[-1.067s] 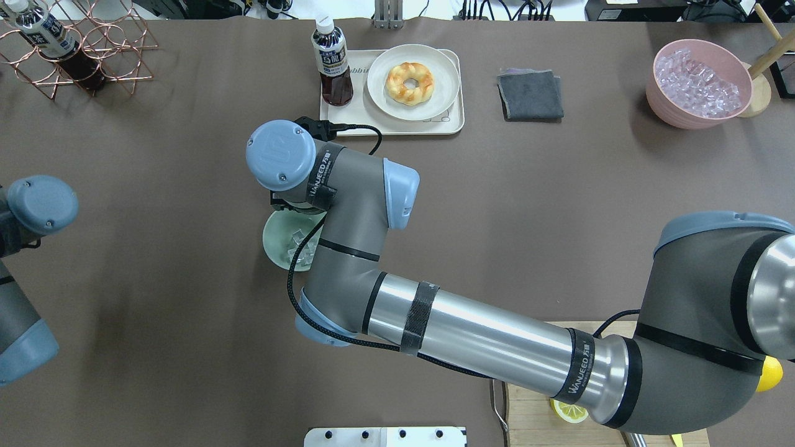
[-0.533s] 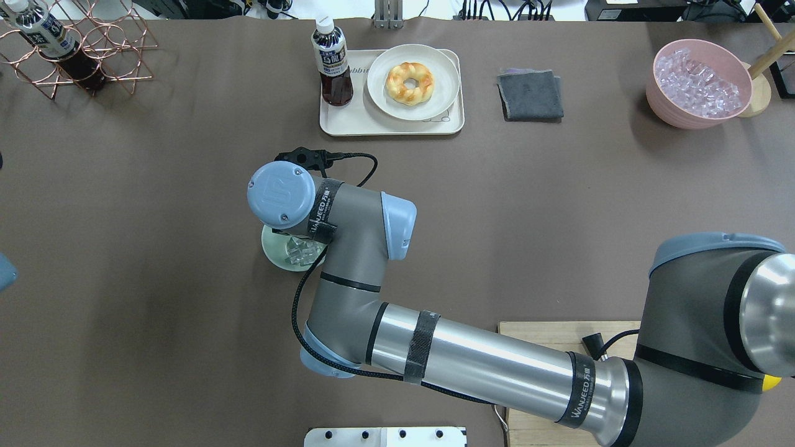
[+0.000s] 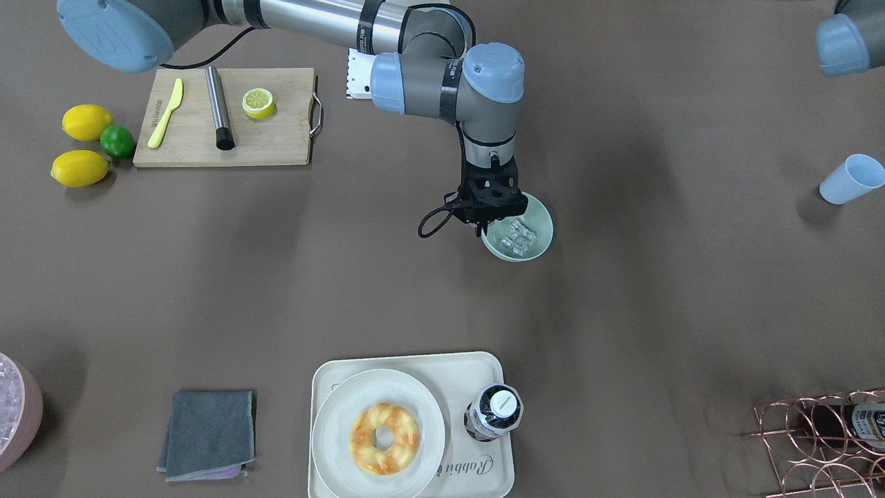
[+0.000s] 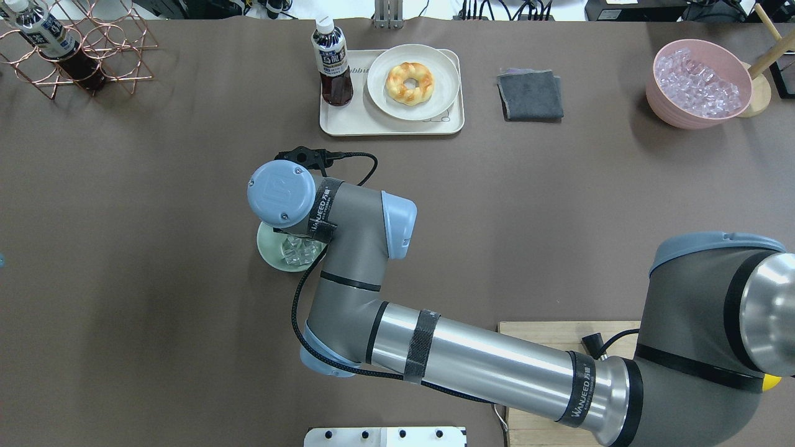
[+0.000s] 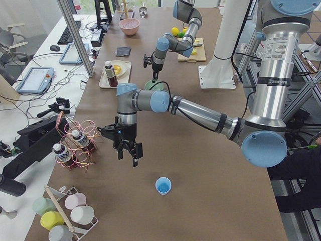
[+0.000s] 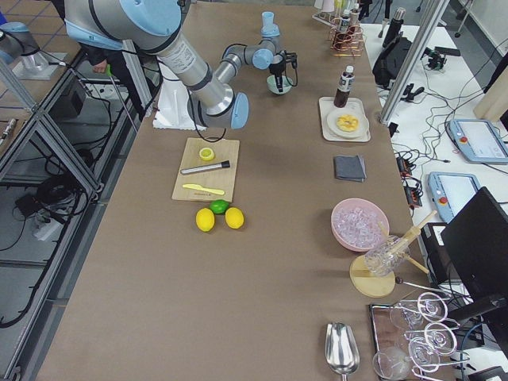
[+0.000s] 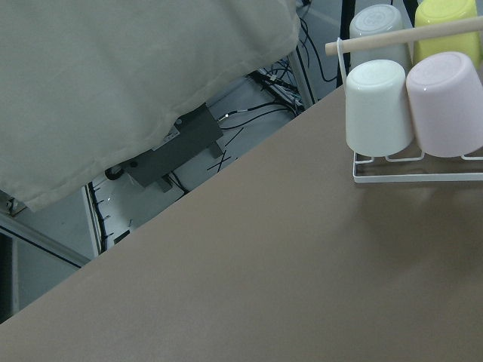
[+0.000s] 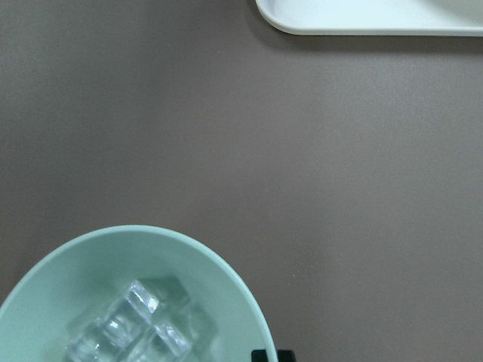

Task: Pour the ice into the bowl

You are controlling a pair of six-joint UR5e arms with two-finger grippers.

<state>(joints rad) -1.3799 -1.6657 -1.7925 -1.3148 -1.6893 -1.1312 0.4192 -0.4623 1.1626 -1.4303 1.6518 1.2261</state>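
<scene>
The pale mint bowl [image 3: 538, 247] stands at the table's middle and also shows in the overhead view [image 4: 268, 248] and in the right wrist view [image 8: 113, 260]. A few clear ice cubes [image 3: 518, 235] lie in it [image 8: 132, 332]. My right gripper [image 3: 484, 229] points down at the bowl's rim and is shut on it; one fingertip [image 8: 264, 354] shows at the rim. My left gripper [image 5: 128, 150] hangs above the table's left end near the light blue cup [image 3: 850, 178], in the left side view only; it is open.
A tray [image 4: 391, 128] with a doughnut plate and a bottle sits at the far middle, a grey cloth [image 4: 531, 93] beside it. The pink tub [image 4: 664, 105] is far right. A cutting board [image 3: 221, 153], a copper rack [image 4: 81, 59] and a cup rack [image 7: 407, 170] stand around.
My right wrist has come back toward the robot and straightened over the bowl. The bowl has shifted a little to the left with it. The left arm has drawn out of the overhead view.
</scene>
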